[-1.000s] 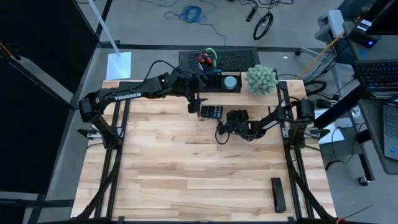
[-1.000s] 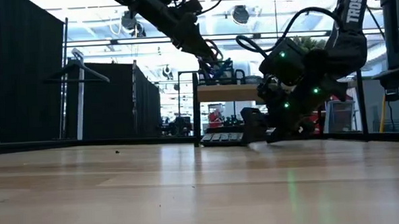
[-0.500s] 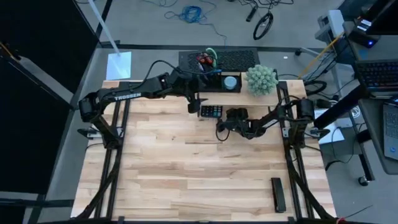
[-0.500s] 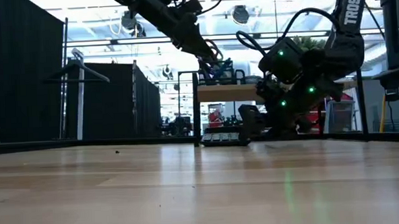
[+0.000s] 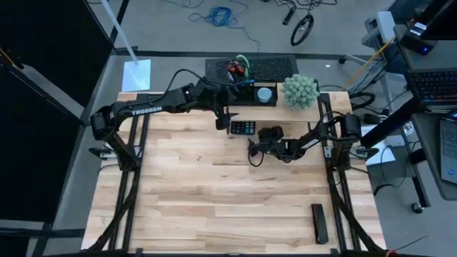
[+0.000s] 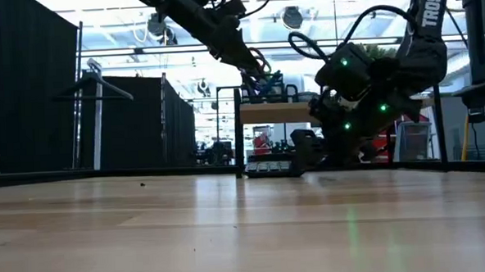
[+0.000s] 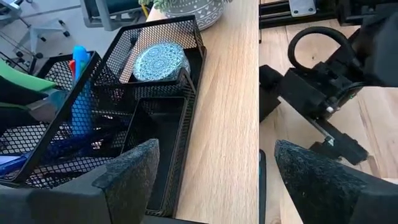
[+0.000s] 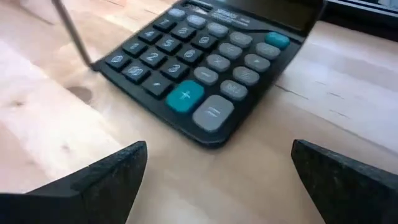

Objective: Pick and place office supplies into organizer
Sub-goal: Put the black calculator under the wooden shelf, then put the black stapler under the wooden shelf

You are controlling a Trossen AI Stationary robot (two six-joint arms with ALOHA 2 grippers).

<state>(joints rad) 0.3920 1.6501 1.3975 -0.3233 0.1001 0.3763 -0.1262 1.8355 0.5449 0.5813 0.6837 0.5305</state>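
R pincer (image 5: 251, 152) has lifted slightly, open, empty, near desk's far edge; may snag calculator (image 5: 242, 128).

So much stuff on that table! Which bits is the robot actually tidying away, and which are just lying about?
Part of the job:
- organizer, black mesh, on the wooden riser
- blue pen, standing in it
- round disc, in another compartment
- calculator, right in front of the right gripper

Just lying about:
- green plant ball
- wooden riser
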